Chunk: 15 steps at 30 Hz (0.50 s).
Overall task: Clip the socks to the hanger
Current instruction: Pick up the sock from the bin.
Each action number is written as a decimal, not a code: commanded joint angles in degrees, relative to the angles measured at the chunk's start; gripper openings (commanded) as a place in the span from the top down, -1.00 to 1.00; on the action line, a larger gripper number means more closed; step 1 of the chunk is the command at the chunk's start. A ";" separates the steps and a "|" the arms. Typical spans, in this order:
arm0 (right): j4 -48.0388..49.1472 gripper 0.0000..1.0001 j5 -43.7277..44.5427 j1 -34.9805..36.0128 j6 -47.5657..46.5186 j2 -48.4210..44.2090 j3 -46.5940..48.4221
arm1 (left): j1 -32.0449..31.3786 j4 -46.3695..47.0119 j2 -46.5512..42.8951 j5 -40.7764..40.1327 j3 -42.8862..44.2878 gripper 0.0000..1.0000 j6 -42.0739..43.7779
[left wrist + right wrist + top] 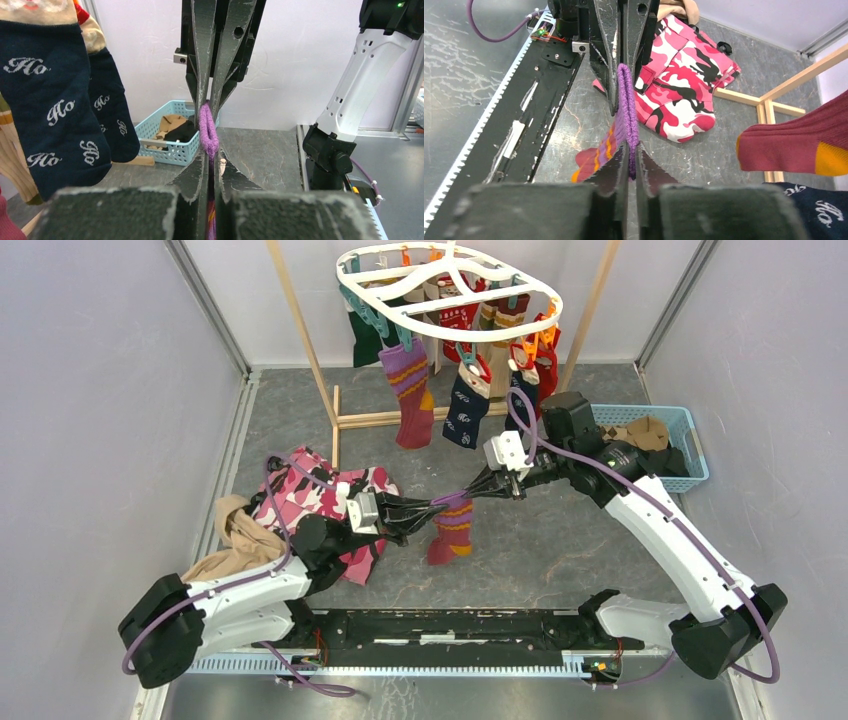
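- So, both arms meet over the middle of the desk (570,540), tips almost nose to nose.
- The left tool (438,506) is pressed together on the purple cuff of a maroon striped sock (452,532).
- The right tool (472,492) pinches the same cuff from the other side, just beside the left one.
- The rest of that sock dangles below them, with yellow-orange bands showing. Its toe is down near the desk, but I can't tell if it touches.
- The hanger (440,333) is up at the back by the wooden rack (300,330), well apart from the held sock.
- Several socks are clipped on already, like a purple one (410,390) and a navy one (467,410).
- A pink camo cloth (310,495) and a tan cloth (235,535) sit by the left arm, and a blue basket (690,435) is off to the right.
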 commanded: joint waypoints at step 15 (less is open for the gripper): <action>23.43 -0.16 9.63 -16.47 26.22 -4.66 -5.86 | 0.95 -31.98 -15.81 -10.51 1.41 0.96 -1.00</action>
